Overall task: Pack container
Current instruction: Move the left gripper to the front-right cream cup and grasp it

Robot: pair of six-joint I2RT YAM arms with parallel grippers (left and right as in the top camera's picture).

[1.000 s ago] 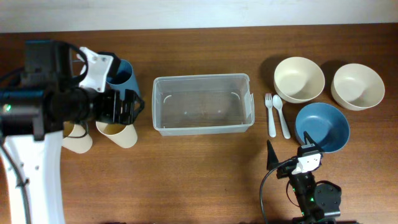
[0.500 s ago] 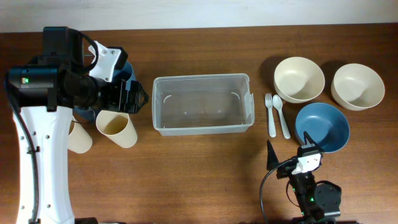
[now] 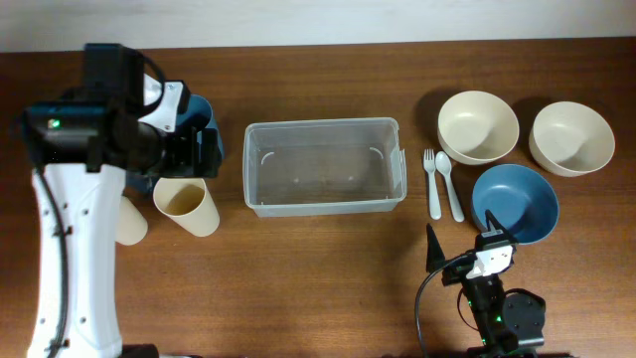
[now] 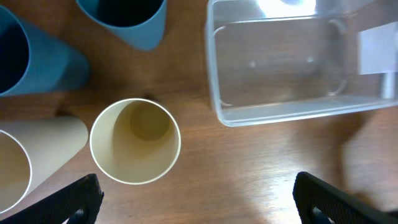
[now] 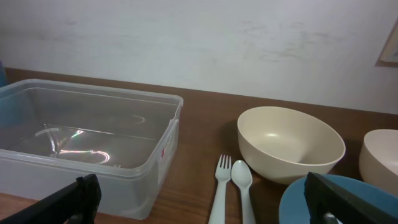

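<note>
Tabletop [image 3: 328, 278]: brown wood; container [image 3: 323, 125] mid, empty.
Left hand [image 3: 209, 154]: wide, empty; just moved lower, hovers by cream cup [image 3: 185, 206].
Right hand [image 3: 463, 254]: wide, empty, parked.
Your status: 0 packed; grab comes next.

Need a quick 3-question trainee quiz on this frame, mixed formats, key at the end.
1. True or false: the container has a bowl inside it.
2. What lies on the table between the container and the blue bowl?
A) a fork and a spoon
B) a lid
C) a cream cup
3. Short answer: is the left gripper open or shut?

Key: 1 false, the container is empty; 2 A; 3 open.
</note>
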